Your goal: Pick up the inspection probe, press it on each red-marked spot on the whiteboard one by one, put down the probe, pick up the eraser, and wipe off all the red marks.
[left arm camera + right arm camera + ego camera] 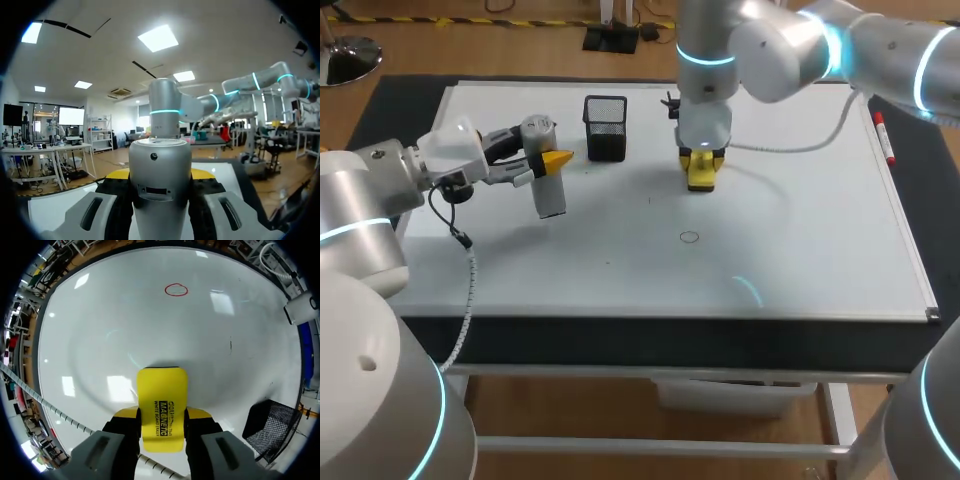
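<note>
My left gripper (548, 168) is shut on the silver cylindrical inspection probe (550, 190), held tilted above the left part of the whiteboard (800, 240). In the left wrist view the probe (160, 175) fills the gap between the yellow-tipped fingers (118, 174). My right gripper (702, 160) points straight down at the back middle of the board, shut on the yellow eraser (701, 174). The eraser (162, 405) sticks out ahead of my right gripper (162, 415). A small red circle (689, 237) is drawn on the board in front of the eraser, also seen as the red circle (176, 289).
A black mesh pen holder (606, 128) stands at the back between the two grippers, close beside the right gripper as the mesh holder (270, 432). A red marker (885, 140) lies along the board's right edge.
</note>
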Robot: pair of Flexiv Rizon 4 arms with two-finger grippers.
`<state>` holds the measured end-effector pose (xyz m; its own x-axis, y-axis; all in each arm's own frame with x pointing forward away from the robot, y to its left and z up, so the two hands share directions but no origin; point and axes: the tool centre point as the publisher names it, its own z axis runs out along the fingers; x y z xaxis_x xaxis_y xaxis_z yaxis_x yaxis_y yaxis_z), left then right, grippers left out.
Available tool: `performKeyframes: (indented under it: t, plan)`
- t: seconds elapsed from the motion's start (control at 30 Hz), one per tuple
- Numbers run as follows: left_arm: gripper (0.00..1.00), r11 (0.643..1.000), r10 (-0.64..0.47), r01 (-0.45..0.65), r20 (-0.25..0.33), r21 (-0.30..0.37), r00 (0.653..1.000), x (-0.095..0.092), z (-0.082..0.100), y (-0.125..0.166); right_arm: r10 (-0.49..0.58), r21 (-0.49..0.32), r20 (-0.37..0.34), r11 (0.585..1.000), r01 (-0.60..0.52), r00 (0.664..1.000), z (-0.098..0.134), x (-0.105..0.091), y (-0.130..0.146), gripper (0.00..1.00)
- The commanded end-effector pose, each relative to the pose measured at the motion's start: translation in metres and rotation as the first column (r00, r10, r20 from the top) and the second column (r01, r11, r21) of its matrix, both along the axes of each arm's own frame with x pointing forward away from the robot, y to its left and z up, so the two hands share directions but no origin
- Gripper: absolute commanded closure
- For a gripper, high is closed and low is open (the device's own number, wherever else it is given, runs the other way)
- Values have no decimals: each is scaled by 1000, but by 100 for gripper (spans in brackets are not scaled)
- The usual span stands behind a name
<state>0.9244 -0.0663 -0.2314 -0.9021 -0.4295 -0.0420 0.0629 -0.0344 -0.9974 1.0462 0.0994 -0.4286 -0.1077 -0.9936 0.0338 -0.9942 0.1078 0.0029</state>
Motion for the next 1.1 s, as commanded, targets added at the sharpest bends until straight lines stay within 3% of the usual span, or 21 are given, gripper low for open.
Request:
performKeyframes:
  t: [0.03,0.53,0.8,1.1]
  plan:
    - [100,1000,3,-3,4,-4,1000,0,0,-1,-22,3,0,1000,22,1000,-2,6,-17,100]
    - [100,1000,3,-3,4,-4,1000,0,0,-1,-160,-17,16,987,161,987,2,21,-83,100]
    - [100,1000,3,-3,4,-4,1000,0,0,-1,-192,14,34,981,191,981,20,26,-100,100]
    - [100,1000,3,-3,4,-4,1000,0,0,-1,-271,26,9,962,271,962,46,34,-150,100]
